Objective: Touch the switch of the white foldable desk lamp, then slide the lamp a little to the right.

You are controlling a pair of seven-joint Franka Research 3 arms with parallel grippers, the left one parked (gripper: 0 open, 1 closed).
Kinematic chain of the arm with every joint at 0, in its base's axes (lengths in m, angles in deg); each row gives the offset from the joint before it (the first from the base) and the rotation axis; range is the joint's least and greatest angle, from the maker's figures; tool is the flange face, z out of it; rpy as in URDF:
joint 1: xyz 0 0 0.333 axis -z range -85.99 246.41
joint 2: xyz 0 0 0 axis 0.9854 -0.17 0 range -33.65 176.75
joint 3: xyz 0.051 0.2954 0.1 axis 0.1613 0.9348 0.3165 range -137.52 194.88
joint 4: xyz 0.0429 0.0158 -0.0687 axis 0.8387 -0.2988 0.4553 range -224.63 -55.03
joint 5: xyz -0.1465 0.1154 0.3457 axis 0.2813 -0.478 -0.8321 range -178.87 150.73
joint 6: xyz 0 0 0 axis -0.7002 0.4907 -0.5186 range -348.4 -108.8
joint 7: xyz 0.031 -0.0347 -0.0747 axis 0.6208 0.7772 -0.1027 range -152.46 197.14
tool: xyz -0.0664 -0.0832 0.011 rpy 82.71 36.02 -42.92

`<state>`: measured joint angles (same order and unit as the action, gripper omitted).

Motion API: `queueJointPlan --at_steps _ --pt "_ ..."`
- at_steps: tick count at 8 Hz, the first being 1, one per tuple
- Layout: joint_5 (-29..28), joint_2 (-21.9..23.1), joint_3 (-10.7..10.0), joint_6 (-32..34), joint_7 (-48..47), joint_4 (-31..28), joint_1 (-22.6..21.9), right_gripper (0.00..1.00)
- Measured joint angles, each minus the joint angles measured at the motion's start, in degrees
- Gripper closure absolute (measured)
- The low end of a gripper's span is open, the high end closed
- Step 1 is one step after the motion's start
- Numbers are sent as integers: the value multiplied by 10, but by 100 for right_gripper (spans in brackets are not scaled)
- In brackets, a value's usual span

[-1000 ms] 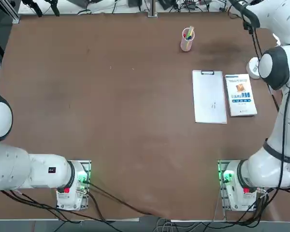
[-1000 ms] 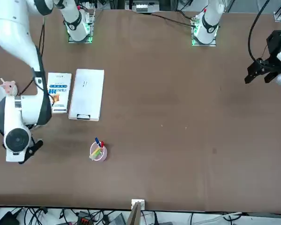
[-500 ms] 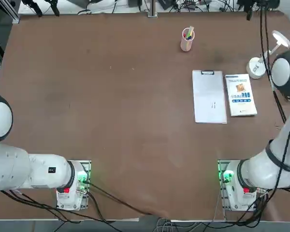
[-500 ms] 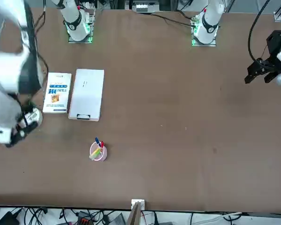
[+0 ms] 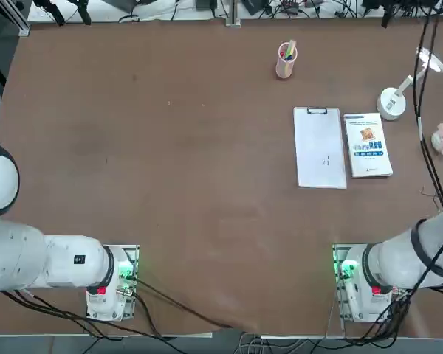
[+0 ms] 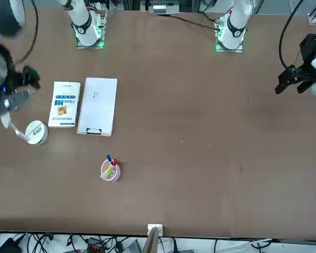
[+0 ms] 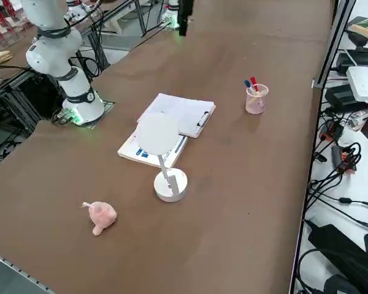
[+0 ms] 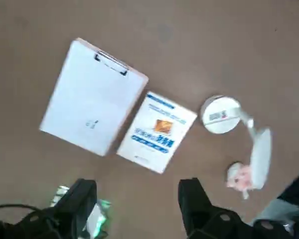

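The white foldable desk lamp stands at the table's far right, its disc base [image 5: 390, 102] just beyond the book and its oval head [image 5: 429, 60] raised on the thin arm. The right side view shows the lamp base [image 7: 170, 184] and lamp head [image 7: 158, 135]. In the front view the lamp base [image 6: 36, 132] is uncovered. My right gripper [image 8: 137, 199] is open and empty, high above the table, looking down on the lamp base [image 8: 219, 115]. In the front view, the right gripper [image 6: 22, 87] hovers at the left edge, apart from the lamp.
A white clipboard [image 5: 320, 147] and a blue-and-white book [image 5: 367, 144] lie side by side near the lamp. A pink pen cup [image 5: 286, 60] stands further back. A small pink toy [image 5: 439, 139] lies at the right table edge by the lamp.
My right arm has swung off the lamp toward the table's right edge and risen, partly leaving the top view. The lamp and pink toy are now uncovered. The lamp has not visibly shifted.
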<state>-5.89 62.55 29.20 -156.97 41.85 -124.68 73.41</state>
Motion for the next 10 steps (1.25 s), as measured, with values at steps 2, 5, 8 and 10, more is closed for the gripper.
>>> queueJointPlan --at_steps 2,5,8,10 --pt "-25 96 0 -8 -72 -87 -3 0" --pt "-49 200 -5 -45 -146 -188 -3 0" --pt "-58 192 -9 -112 -184 -207 23 0" --pt "-70 159 -10 -154 -184 -207 49 0"
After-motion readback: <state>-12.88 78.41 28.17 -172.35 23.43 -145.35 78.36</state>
